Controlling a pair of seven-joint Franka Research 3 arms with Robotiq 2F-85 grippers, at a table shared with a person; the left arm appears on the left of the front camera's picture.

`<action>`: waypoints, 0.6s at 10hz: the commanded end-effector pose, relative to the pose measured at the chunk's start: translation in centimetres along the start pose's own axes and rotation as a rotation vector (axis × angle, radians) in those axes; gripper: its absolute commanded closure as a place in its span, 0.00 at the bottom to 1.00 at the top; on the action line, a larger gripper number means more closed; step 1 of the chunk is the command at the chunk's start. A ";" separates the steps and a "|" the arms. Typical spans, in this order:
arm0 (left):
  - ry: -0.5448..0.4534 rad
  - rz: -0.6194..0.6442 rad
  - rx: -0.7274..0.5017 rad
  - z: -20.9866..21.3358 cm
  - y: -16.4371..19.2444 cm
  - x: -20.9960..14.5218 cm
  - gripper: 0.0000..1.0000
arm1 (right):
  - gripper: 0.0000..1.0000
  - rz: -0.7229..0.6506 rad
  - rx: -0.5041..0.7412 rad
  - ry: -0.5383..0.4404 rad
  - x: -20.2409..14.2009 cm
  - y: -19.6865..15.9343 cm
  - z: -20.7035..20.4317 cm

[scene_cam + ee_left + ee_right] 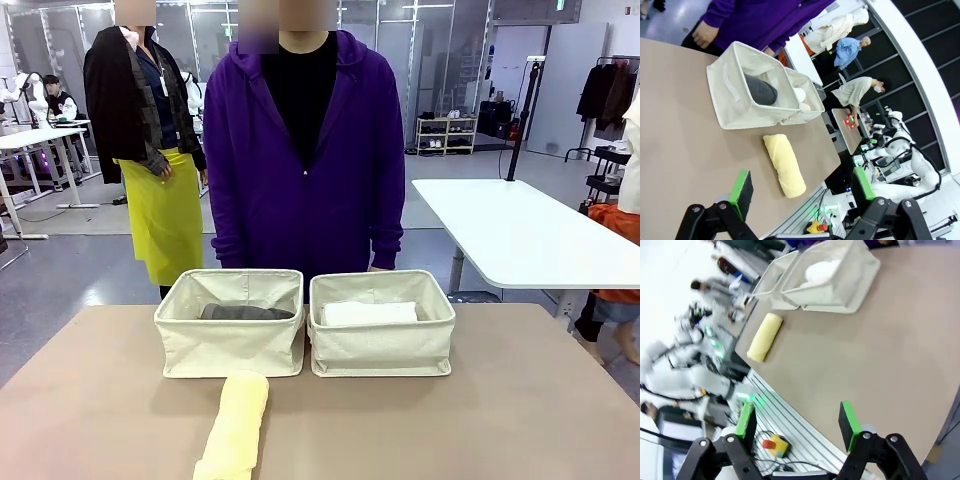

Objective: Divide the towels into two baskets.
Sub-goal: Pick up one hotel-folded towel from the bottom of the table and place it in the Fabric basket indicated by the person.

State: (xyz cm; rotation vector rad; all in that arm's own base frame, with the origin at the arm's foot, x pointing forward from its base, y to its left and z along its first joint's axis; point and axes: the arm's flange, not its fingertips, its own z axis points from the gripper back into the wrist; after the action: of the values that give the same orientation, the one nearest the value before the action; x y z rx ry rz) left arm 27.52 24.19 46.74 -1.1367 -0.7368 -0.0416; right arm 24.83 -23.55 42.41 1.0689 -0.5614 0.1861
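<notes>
Both arms hang above the tan table with nothing in their grasp: the left gripper has its green pads spread wide and is tilted toward the pale yellow towel, while the right gripper has its jaws parted on nothing over the table's near edge. The pale yellow towel lies on the table just in front of the left basket, which holds a dark grey towel. A white towel lies in the right basket close alongside, and a person in a purple hoodie stands behind both, arms down.
</notes>
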 end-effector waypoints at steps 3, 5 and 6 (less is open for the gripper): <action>-0.005 0.004 -0.014 0.3 -0.4 0.0 0.00 | 0.17 0.000 0.000 0.000 0.0 0.0 0.0; -0.005 0.004 -0.014 0.3 -0.4 0.0 0.00 | 0.17 0.000 0.000 0.000 0.0 0.0 0.0; -0.005 0.004 -0.014 0.3 -0.4 0.0 0.00 | 0.17 0.000 0.000 0.000 0.0 0.0 0.0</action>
State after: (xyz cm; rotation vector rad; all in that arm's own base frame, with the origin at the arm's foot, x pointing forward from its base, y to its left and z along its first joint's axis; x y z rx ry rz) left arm 27.50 24.22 46.72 -1.1367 -0.7369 -0.0407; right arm 25.37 -23.63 42.14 1.0584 -0.5424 0.1814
